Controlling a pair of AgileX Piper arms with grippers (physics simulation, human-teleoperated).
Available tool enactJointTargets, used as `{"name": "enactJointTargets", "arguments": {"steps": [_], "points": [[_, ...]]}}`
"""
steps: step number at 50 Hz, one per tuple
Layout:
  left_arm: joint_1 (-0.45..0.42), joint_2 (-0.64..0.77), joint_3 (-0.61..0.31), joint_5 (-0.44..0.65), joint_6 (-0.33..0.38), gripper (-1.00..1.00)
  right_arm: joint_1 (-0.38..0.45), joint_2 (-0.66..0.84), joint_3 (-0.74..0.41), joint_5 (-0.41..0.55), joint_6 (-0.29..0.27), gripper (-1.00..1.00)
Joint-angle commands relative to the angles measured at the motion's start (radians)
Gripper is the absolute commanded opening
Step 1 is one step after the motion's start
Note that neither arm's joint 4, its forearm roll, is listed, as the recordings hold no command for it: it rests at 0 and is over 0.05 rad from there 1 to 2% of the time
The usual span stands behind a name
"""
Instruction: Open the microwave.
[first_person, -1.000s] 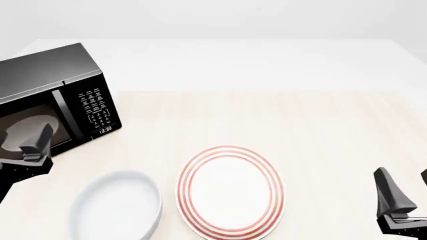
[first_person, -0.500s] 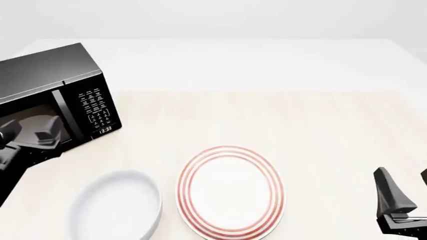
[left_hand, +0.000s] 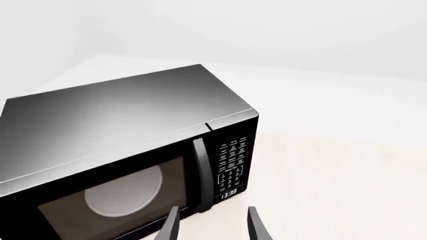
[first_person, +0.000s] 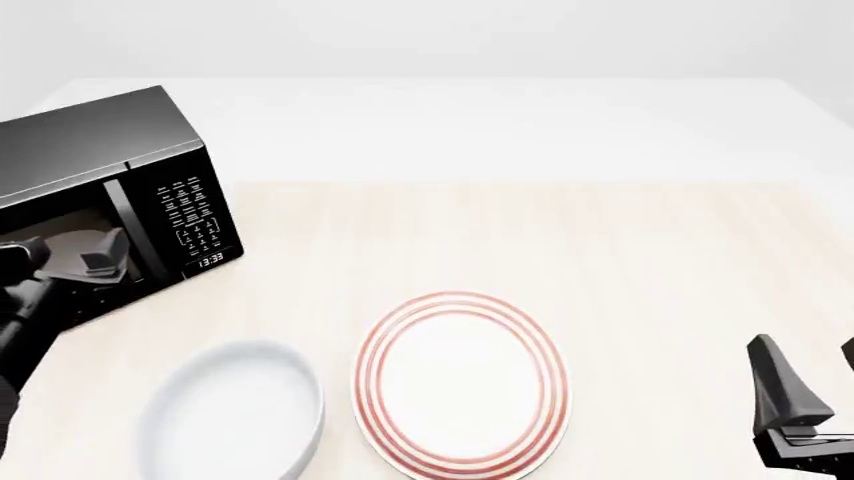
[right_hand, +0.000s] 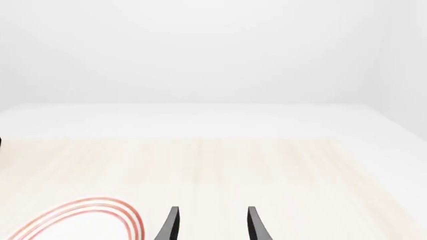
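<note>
The microwave is a glossy black box at the table's far left, its door shut. In the left wrist view the microwave shows its vertical handle, keypad, clock and pale turntable behind the window. My left gripper is open and empty in front of the door, near the handle. In its own view the left gripper has the handle's lower end just beyond its fingertips. My right gripper is open and empty at the near right, also seen in its own view.
A red-ringed white plate lies near the middle front, and its rim shows in the right wrist view. A white bowl sits to the plate's left, just in front of the left arm. The pale wooden table stretches to the right.
My left gripper has moved forward and up from near the bowl to just in front of the microwave door. The right arm has not moved.
</note>
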Motion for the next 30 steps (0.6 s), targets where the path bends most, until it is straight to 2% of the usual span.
{"name": "enactJointTargets", "arguments": {"steps": [1,30], "points": [[0.025,0.096,-0.013,-0.072,-0.009,1.00,0.000,0.000,0.000,0.000,0.000,1.00],[0.025,0.270,-0.072,-0.152,-0.042,1.00,0.000,-0.001,0.000,0.000,0.000,1.00]]}}
